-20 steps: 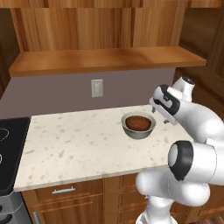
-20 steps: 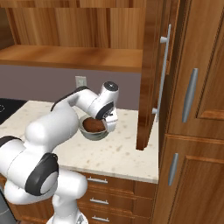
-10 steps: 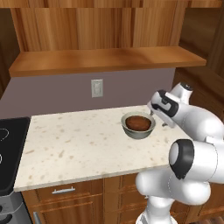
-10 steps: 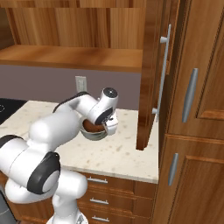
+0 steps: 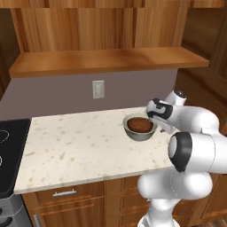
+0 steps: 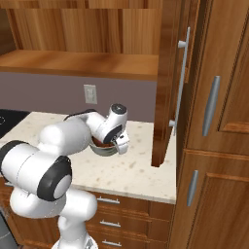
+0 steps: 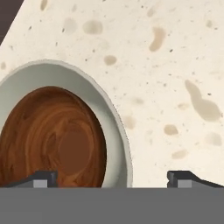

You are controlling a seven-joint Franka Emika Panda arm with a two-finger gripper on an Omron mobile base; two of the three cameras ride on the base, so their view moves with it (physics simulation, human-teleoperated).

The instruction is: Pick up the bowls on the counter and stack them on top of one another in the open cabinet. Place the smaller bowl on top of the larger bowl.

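— Now, where do the bowls stand?
— Brown bowl (image 7: 50, 138) nested in the grey bowl (image 5: 139, 133) on the tabletop (image 5: 80, 146), below the shelf (image 5: 106, 62).
— And the tool (image 7: 111, 177)?
— Spread wide, straddling the grey bowl's rim, likely for lifting both.

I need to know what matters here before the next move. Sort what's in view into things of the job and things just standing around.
Of the job:
- smaller bowl, brown, sitting inside the larger one
- larger bowl, grey-green
- counter under them
- open cabinet above
- gripper, open beside the bowls' rim

Standing around:
- stovetop
- wall outlet
- cabinet door
- drawers
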